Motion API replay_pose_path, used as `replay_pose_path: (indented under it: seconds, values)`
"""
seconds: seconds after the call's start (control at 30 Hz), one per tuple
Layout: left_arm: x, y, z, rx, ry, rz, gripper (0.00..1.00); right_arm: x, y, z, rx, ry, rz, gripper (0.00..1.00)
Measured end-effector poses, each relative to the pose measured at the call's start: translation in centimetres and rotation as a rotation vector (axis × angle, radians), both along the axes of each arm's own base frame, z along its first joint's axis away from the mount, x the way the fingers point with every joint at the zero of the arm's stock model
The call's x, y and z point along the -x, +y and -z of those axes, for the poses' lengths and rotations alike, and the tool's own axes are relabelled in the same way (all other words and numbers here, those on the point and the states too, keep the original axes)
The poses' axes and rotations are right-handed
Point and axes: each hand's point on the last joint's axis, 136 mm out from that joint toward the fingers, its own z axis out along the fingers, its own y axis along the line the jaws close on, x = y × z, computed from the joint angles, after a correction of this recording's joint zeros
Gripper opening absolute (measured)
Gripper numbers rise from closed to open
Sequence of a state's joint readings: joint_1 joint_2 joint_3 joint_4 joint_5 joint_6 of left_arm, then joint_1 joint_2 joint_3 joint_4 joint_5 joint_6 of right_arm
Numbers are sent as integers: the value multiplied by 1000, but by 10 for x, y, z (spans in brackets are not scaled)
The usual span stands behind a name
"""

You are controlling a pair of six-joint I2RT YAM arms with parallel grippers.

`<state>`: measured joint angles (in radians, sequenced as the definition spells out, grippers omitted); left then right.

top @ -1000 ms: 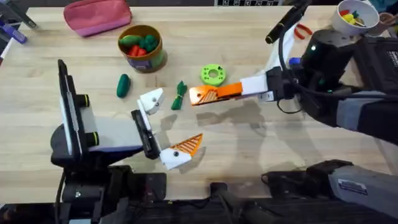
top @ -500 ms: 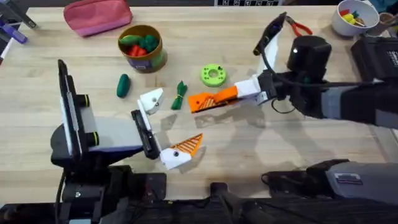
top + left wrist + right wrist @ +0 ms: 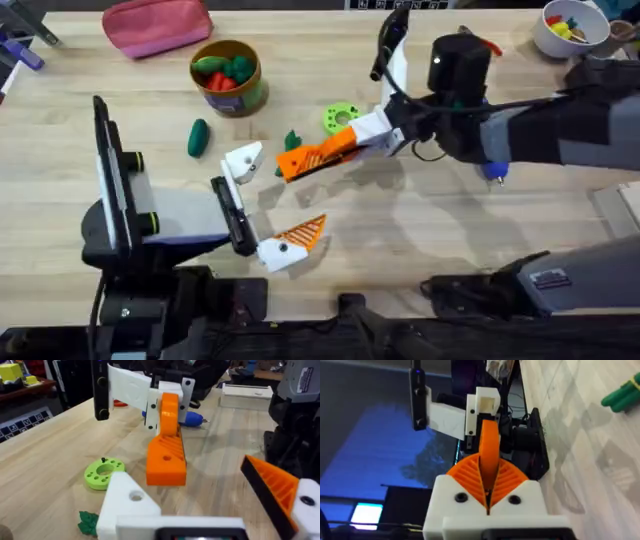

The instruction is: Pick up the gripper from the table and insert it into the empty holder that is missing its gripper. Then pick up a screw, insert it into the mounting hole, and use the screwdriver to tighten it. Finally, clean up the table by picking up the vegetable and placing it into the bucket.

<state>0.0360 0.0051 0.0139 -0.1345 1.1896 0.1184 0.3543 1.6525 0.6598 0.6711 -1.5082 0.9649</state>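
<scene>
Far left edge of the tabletop: a pink pouch [image 3: 155, 25]. Just right of it stands the bucket [image 3: 228, 75], with red and green toy vegetables inside. Nearer the front, a green pod vegetable [image 3: 198, 137] lies alone on bare wood.

The left gripper [image 3: 280, 192] stands released, jaws spread wide with nothing between them. Its far jaw is the holder [image 3: 243, 160], bare white; its near jaw carries an orange ribbed finger [image 3: 300, 235].

Just right of the holder, not touching it, is the gripper [image 3: 293, 164], an orange wedge clenched in the right gripper [image 3: 328, 150] and held above the table. The right wrist view confirms the ribbed pads [image 3: 462, 476] pressed against both sides of the wedge.

A leafy green vegetable [image 3: 291, 140] and a green ring [image 3: 340, 118] lie directly behind this grasp, both partly covered by it. The right arm crosses the table's right half and hides most of the screwdriver [image 3: 497, 172] and the red-handled pliers [image 3: 487, 46]. A white bowl [image 3: 570, 28] sits in the far right corner.
</scene>
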Motion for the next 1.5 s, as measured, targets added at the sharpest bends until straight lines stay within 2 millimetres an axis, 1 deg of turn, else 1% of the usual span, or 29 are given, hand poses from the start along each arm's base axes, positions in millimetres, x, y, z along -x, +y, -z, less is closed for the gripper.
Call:
replay_pose_path:
  seconds: [0.13,0.3,0.47,0.57,0.8,1.03,1.5]
  values:
    - [0,0,0,0,0,0,985,0,8,-1,-21,-54,-24,6]
    - [0,0,0,0,0,0,985,-3,10,7,-14,-35,-29,6]
    - [0,0,0,0,0,0,985,-8,14,-2,-21,-51,-33,6]
    - [0,0,0,0,0,0,985,-7,18,-6,-22,-51,-47,6]
    - [0,0,0,0,0,0,985,-6,20,-6,-16,-38,-51,6]
    - [0,0,0,0,0,0,985,-2,27,-5,-8,-35,-56,6]
    - [0,0,0,1,3,0,985,-5,30,-3,2,-40,-29,6]
